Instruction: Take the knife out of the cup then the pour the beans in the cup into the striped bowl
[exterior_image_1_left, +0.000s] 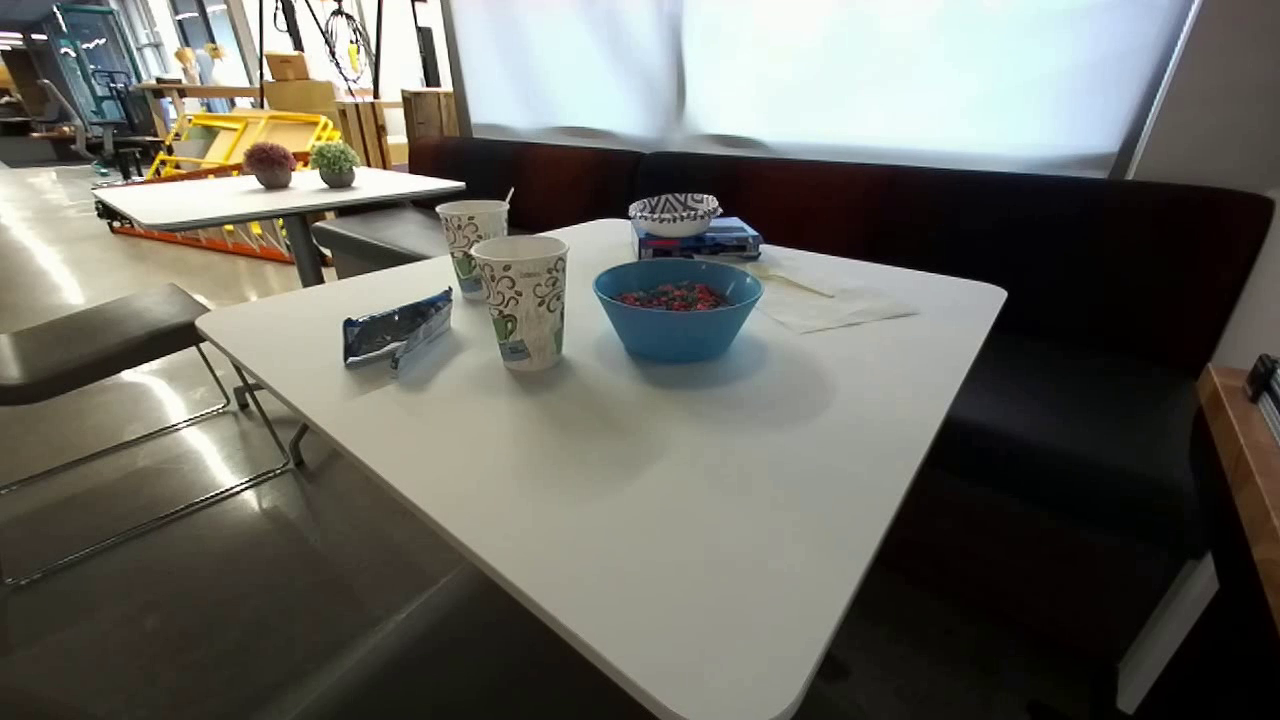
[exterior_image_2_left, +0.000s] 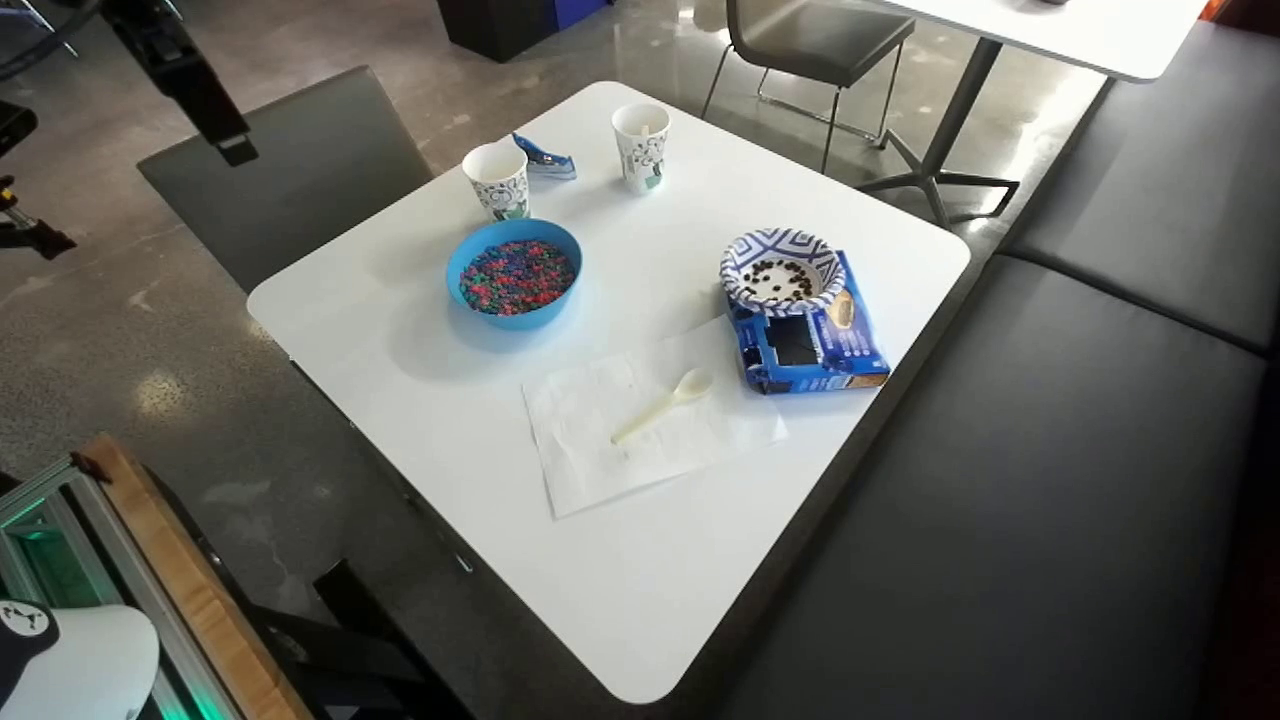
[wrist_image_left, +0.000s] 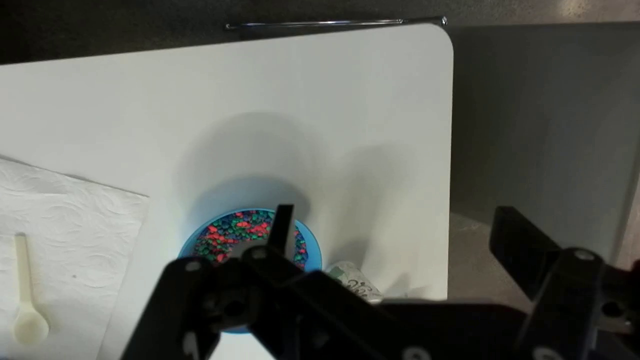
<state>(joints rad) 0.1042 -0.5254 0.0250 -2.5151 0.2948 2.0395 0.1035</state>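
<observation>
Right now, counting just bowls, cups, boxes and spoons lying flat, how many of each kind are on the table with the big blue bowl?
Bowls: 2 (blue bowl, striped bowl)
Cups: 2 (cup with a stick in it, other cup)
Box: 1
Spoon lying flat: 1
Total: 6

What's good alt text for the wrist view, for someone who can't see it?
An open gripper in the foreground partly hides a blue bowl of red, green and blue bits and a patterned paper cup beside it, both on a white table. At left, a cream spoon lies on a white paper towel.
</observation>
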